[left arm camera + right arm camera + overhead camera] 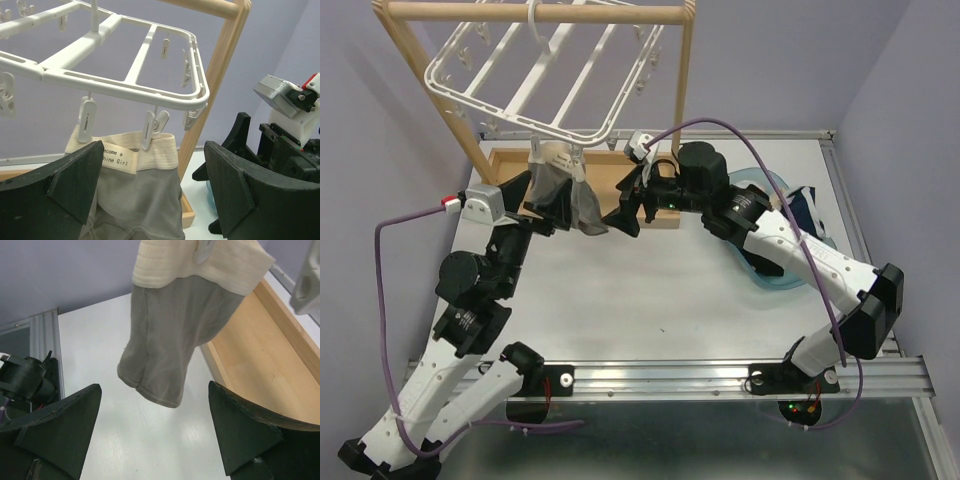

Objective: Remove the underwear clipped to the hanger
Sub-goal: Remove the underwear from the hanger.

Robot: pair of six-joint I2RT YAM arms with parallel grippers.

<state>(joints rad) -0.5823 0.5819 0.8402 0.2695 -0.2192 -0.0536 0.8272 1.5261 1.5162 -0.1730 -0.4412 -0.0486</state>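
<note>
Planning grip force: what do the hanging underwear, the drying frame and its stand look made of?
Underwear: soft grey ribbed knit, cream elastic waistband, probably cotton. Drying frame: smooth white moulded plastic. Stand: pale bare wood, faint grain, matte.

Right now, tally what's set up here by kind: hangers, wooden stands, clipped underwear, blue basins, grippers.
hanger: 1
wooden stand: 1
underwear clipped to the hanger: 1
blue basin: 1
gripper: 2, left gripper and right gripper, both open
Total: 6
</note>
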